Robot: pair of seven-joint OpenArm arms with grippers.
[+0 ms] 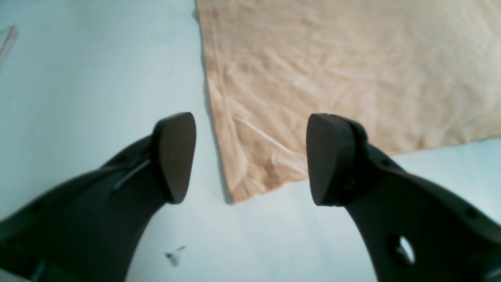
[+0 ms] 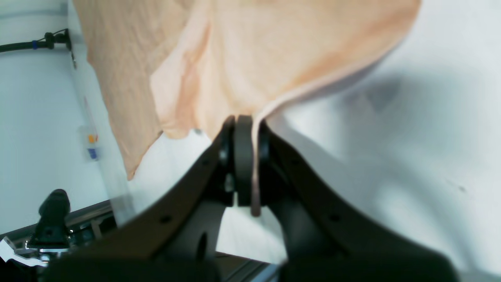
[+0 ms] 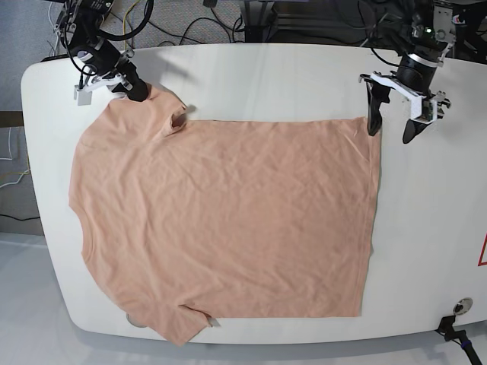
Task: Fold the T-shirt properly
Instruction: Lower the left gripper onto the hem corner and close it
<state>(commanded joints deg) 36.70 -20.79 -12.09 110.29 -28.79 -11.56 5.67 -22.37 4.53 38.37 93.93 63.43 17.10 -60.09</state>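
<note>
The peach-pink T-shirt point(image 3: 228, 220) lies spread flat on the white table point(image 3: 430, 251), plain side up, collar toward the left of the base view and hem toward the right. My right gripper point(image 3: 139, 93) is at the far left corner of the shirt, shut on a lifted sleeve edge. In the right wrist view that hem point(image 2: 274, 58) runs between the closed right gripper point(image 2: 244, 125). My left gripper point(image 3: 390, 125) hangs open just above the far right hem corner. The left wrist view shows the left gripper point(image 1: 250, 160) straddling that corner of the shirt point(image 1: 332, 70) without touching it.
Cables and equipment point(image 3: 251, 19) crowd the space behind the table's far edge. A small round fitting point(image 3: 457, 307) sits near the front right corner, and a red mark point(image 3: 483, 251) shows at the right edge. The shirt's near sleeve point(image 3: 179, 327) reaches the front edge.
</note>
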